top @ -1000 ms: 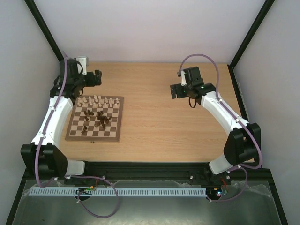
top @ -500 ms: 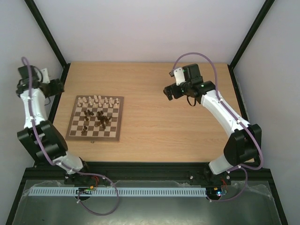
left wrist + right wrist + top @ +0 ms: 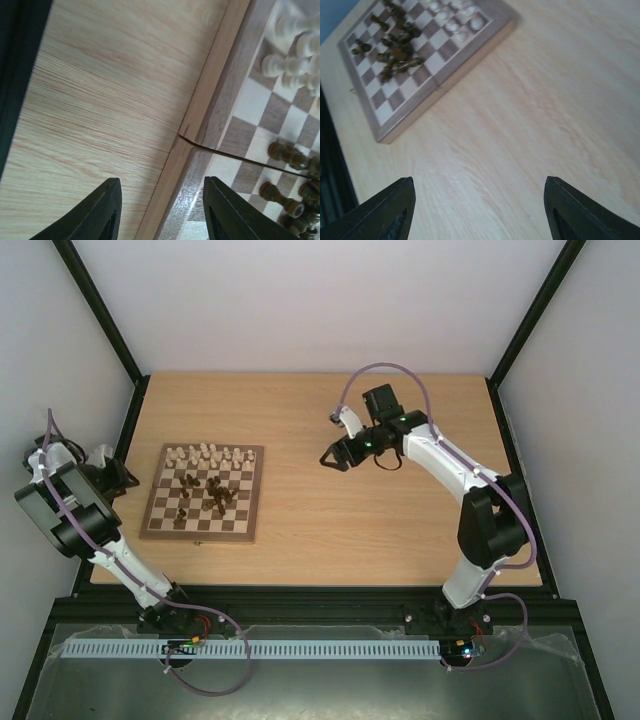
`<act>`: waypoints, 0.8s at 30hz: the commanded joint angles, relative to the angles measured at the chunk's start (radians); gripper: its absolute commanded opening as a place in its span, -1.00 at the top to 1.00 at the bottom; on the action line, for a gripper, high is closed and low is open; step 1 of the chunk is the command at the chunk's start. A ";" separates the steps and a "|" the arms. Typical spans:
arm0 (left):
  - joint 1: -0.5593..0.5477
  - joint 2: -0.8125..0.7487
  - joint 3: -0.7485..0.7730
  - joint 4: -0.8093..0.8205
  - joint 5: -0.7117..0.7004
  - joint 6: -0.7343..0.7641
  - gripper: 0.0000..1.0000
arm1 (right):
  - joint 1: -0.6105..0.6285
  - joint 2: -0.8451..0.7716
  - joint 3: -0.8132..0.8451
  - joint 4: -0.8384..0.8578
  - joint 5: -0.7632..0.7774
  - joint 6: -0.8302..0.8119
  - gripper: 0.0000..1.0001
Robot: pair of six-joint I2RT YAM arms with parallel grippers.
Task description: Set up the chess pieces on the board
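Chess pieces [image 3: 215,492] clustered on board [image 3: 200,531], left fingers [image 3: 100,215] parted, empty, right fingers [image 3: 395,212] spread wide, empty

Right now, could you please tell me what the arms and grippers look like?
The left arm and right arm have white links with bulky black joints. A thin purple cable loops along each. The left gripper and right gripper have dark, blunt fingers.

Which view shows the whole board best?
Top external: the whole board lies in frame, all four edges. The left wrist view shows only one edge and some squares; the right wrist view crops its far corner.
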 commanded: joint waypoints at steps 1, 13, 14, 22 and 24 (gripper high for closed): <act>0.010 0.030 -0.025 -0.032 0.028 0.060 0.06 | 0.047 0.027 0.030 -0.041 -0.098 0.006 -0.42; -0.002 0.049 -0.102 -0.002 0.037 0.115 0.13 | 0.060 0.091 0.074 -0.036 -0.095 0.037 -0.42; -0.007 0.047 -0.111 0.001 0.032 0.121 0.13 | 0.060 0.091 0.073 -0.034 -0.096 0.038 -0.42; -0.050 0.033 -0.186 0.019 -0.007 0.157 0.13 | 0.060 0.100 0.072 -0.029 -0.096 0.052 -0.44; -0.054 0.028 -0.199 0.027 -0.011 0.160 0.13 | 0.060 0.099 0.069 -0.030 -0.094 0.052 -0.44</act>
